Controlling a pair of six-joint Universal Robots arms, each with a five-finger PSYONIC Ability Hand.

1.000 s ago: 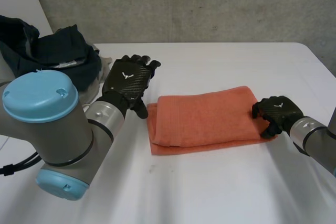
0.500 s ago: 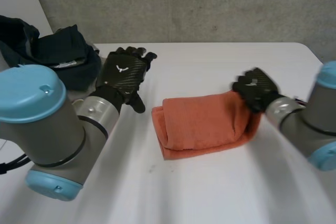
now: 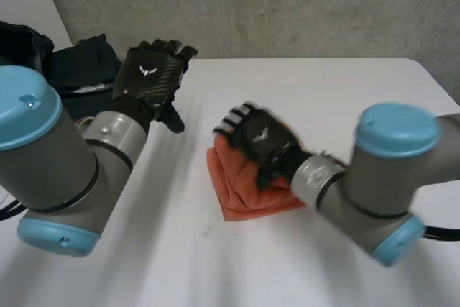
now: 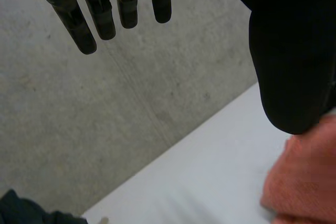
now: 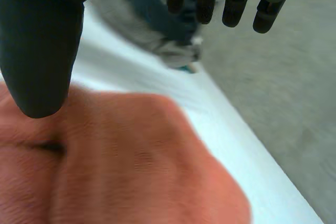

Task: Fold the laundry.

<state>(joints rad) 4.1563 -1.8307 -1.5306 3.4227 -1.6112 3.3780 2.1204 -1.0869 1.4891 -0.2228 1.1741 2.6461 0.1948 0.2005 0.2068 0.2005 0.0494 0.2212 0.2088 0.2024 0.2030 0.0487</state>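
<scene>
An orange towel (image 3: 241, 185) lies folded into a small thick bundle in the middle of the white table (image 3: 345, 91). My right hand (image 3: 260, 136) hovers over the bundle's top with fingers straight and thumb apart, pinching nothing. In the right wrist view the towel (image 5: 131, 166) bulges under the palm, below the thumb (image 5: 42, 40). My left hand (image 3: 151, 77) is raised to the left of the towel, fingers straight and empty. Its wrist view has the fingers (image 4: 100, 14) spread in the air and the towel's edge (image 4: 310, 182) under the thumb.
A pile of dark laundry (image 3: 79, 70) sits at the table's back left corner, close behind my left hand; it also appears beyond my right fingertips as the pile (image 5: 157, 30). A grey concrete wall (image 3: 287, 5) runs behind the table.
My right hand carried the towel's right end over to the left, doubling the towel into a shorter bundle, then straightened its fingers. My left hand drew back and to the left.
</scene>
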